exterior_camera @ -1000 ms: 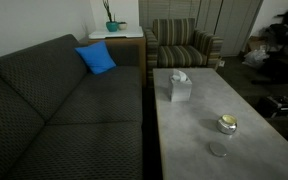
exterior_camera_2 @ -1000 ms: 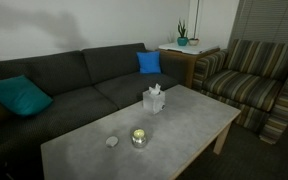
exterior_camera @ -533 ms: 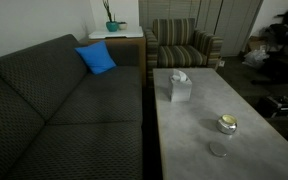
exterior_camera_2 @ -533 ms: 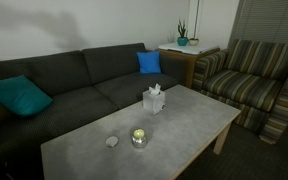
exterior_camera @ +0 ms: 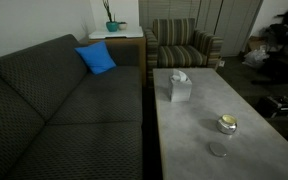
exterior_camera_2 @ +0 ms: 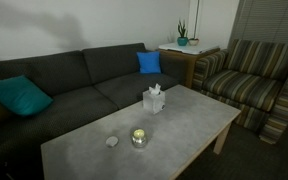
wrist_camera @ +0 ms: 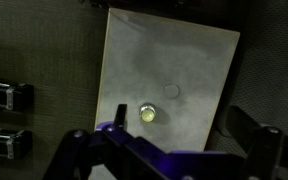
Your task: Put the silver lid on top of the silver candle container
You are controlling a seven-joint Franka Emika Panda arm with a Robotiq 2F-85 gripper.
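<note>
Gripper (wrist_camera: 170, 140) wide open, empty, above table (wrist_camera: 134, 50). Silver lid (wrist_camera: 172, 91) near silver candle container (wrist_camera: 149, 114), not touching; tissue box (exterior_camera: 178, 87) well apart.

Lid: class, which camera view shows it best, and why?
Wrist view: looking down, it shows the lid as a full circle, apart from the tin. In both exterior views the lid is only a flat oval.

Both exterior views face the table (exterior_camera: 196, 135) (exterior_camera_2: 179, 122) obliquely; wrist view overlooks it.
</note>
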